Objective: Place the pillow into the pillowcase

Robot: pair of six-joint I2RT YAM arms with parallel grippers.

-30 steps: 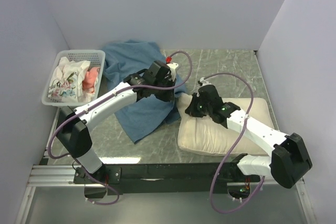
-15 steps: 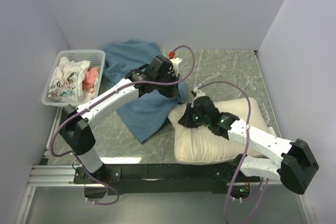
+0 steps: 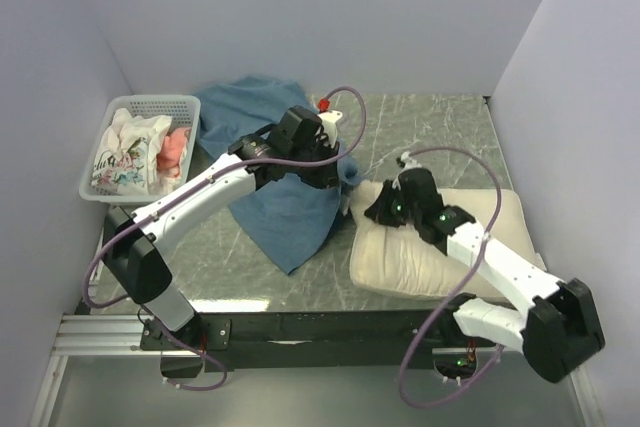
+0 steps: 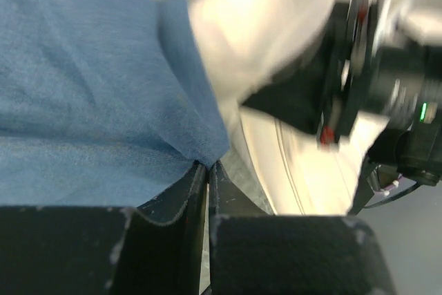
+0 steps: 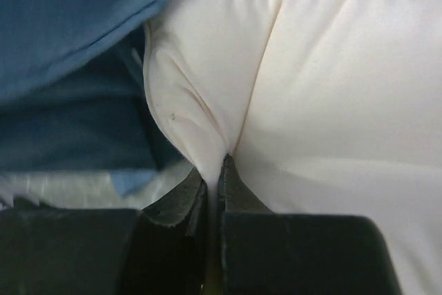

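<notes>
On my overhead view a white slotted basket (image 3: 150, 104) sits at ten o'clock on the grey marbled table (image 3: 430, 127). A white floral cloth (image 3: 122, 159) fills it, with a pink cloth (image 3: 175, 149) at the cloth's three o'clock.

No writing, label or number can be read anywhere from here. The pillow (image 3: 400, 259) shows plain cream cloth; the pillowcase (image 3: 285, 217) is unmarked blue.
</notes>
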